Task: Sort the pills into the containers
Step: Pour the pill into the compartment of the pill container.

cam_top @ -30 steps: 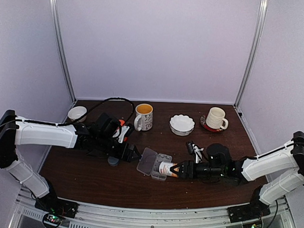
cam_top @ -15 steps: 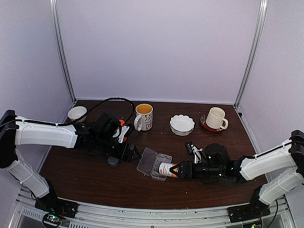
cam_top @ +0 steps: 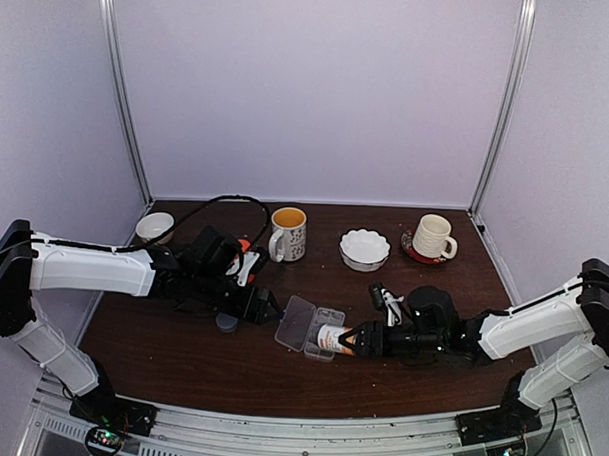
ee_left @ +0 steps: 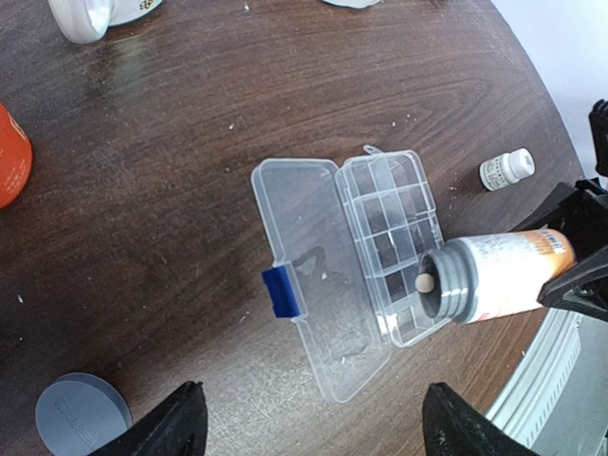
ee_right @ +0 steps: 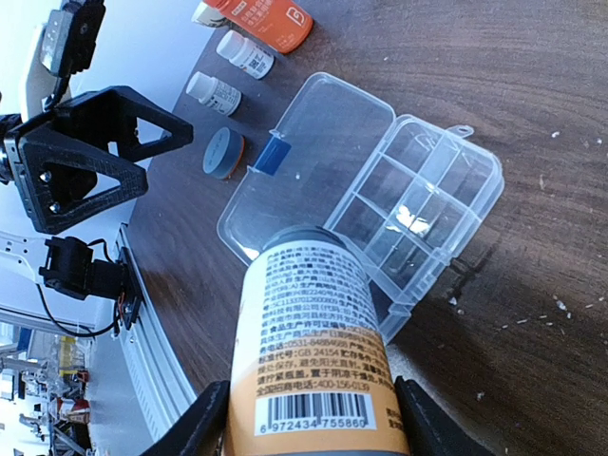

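Note:
The clear organizer box lies open on the dark table, its lid with a blue latch folded out to the left. Its compartments look empty. My right gripper is shut on an uncapped orange-and-white pill bottle, tipped on its side with its grey neck over the box's near corner. One whitish pill sits in the bottle's mouth. My left gripper is open and empty, just left of the lid, its fingertips spread wide.
A grey bottle cap lies near the left gripper. An orange bottle and small white bottles stand behind it, another small white bottle right of the box. A mug, white bowls and a cup on a saucer stand at the back.
My right gripper has kept the tipped bottle in about the same place over the box. The left arm has not visibly moved.

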### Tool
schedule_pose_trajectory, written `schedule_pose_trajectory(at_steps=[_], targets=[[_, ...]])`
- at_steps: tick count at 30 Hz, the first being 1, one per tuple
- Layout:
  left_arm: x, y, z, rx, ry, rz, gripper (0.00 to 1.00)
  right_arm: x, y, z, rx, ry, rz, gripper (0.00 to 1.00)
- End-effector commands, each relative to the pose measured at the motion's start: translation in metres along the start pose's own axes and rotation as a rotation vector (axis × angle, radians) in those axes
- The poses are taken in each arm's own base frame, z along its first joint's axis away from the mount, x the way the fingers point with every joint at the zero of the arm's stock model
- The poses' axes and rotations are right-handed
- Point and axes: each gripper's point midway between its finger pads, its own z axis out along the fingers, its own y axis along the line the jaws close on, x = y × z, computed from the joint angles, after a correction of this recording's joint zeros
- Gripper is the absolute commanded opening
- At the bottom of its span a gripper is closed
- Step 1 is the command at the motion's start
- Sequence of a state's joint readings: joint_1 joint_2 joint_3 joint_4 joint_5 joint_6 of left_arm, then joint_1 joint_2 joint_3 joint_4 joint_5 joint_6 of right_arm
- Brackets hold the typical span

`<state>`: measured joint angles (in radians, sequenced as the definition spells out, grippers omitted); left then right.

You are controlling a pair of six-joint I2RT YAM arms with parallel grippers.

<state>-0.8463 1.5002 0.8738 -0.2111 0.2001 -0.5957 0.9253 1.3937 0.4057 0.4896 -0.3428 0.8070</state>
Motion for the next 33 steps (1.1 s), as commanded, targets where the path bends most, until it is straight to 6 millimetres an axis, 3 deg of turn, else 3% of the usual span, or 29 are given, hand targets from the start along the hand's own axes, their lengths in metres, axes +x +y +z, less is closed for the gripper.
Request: schedule_pose_trajectory(at_steps=[1, 9, 20, 27, 33], targets=[[-0.006, -0.005, 0.002, 0.007, -0.014, 0.021, 0.81, 0.004, -0.002, 0.006, 0.003, 0.011, -0.002, 0.0], [-0.007, -0.005, 0.003, 0.008, -0.015, 0.02, 0.81, -0.014, 0.016, -0.002, -0.013, -0.025, -0.046, 0.0], [-0.006, -0.005, 0.003, 0.007, -0.01, 0.02, 0.81, -0.021, 0.026, -0.01, -0.058, -0.063, -0.041, 0.0], [-0.008, -0.007, 0.005, 0.011, -0.01, 0.021, 0.81, -0.001, 0.002, 0.006, 0.025, 0.024, -0.029, 0.0], [-0.006, -0.006, 0.005, 0.008, -0.006, 0.021, 0.81, -0.002, 0.001, 0.006, 0.022, 0.016, -0.022, 0.0]])
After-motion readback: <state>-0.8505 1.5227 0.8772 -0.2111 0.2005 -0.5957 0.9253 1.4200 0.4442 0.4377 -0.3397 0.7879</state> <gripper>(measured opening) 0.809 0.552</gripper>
